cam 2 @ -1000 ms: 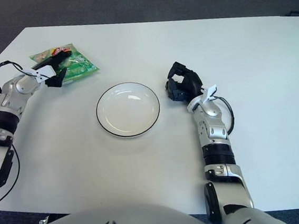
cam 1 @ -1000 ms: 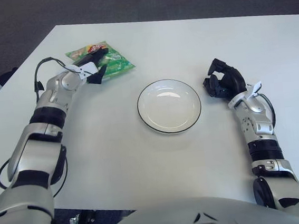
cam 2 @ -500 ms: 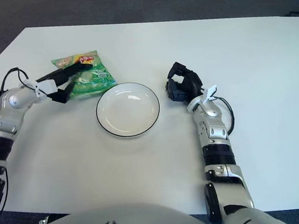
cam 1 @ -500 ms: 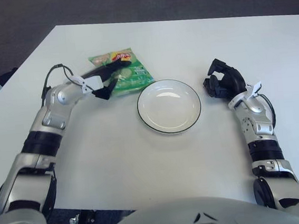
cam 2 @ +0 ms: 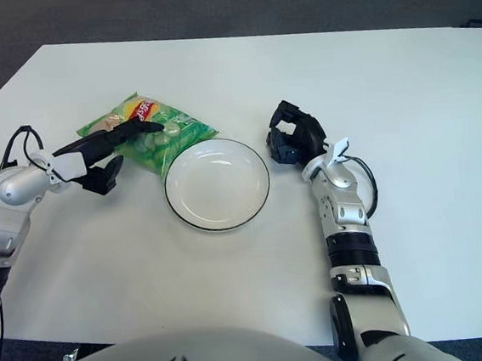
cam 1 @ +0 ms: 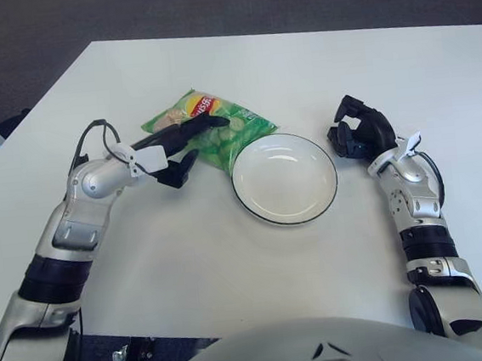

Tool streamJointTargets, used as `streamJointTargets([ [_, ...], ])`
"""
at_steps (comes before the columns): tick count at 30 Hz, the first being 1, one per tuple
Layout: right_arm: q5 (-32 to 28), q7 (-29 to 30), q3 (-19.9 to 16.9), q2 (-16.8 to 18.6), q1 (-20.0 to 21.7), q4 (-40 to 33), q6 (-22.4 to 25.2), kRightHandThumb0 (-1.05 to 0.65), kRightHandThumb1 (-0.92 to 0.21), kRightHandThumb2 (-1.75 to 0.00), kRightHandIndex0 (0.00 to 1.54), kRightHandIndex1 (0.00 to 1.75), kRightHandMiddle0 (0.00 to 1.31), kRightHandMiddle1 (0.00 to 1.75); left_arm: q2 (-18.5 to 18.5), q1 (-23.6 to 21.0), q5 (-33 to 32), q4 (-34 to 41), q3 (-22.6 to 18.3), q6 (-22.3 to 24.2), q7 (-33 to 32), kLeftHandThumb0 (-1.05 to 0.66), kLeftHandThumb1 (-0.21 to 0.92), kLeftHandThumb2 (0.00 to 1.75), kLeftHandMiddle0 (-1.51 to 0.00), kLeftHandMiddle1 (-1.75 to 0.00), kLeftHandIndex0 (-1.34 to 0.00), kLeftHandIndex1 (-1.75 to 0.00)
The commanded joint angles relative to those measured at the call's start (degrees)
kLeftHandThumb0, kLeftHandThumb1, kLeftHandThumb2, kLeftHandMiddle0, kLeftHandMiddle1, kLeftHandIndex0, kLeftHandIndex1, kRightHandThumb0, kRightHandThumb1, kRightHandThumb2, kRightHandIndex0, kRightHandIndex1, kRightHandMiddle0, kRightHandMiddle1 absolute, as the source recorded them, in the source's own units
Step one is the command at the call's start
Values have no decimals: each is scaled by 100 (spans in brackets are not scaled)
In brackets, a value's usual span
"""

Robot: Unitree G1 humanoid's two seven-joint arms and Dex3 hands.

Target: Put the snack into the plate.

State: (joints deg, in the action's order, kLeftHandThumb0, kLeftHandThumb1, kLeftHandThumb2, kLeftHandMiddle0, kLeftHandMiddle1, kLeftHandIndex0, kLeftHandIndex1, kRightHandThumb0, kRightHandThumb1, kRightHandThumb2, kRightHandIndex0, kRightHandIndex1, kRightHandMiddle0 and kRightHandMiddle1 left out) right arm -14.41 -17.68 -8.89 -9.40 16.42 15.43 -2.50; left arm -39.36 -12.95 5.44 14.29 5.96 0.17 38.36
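Beside the plate (cam 1: pixel 288 214) rim, left robot hand (cam 1: pixel 182 143) apparently pushes snack bag (cam 1: pixel 223 131); right robot hand (cam 1: pixel 360 131) curled, empty.

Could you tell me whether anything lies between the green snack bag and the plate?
Nothing visible does. The green snack bag, pushed by the left hand, sits right against the upper-left rim of the plate. The right hand shows curled on the plate's far side, out of the path.
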Motion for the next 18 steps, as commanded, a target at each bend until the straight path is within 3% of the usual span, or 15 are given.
streamJointTargets([
  [1, 24, 29, 5, 87, -380, 212, 68, -47, -37, -126, 127, 175, 58, 175, -216, 236, -41, 388, -92, 191, 219, -89, 92, 126, -32, -15, 0, -82],
  [9, 20, 40, 8, 81, -365, 207, 87, -47, -36, -126, 127, 175, 58, 175, -364, 404, -25, 1114, -170, 644, 346, -88, 92, 124, -33, -17, 0, -75],
  [18, -1, 21, 2, 72, -355, 220, 112, -47, -36, -126, 127, 175, 58, 175, -383, 302, 74, 1240, -112, 826, 340, -87, 92, 119, -31, -20, 0, -57],
])
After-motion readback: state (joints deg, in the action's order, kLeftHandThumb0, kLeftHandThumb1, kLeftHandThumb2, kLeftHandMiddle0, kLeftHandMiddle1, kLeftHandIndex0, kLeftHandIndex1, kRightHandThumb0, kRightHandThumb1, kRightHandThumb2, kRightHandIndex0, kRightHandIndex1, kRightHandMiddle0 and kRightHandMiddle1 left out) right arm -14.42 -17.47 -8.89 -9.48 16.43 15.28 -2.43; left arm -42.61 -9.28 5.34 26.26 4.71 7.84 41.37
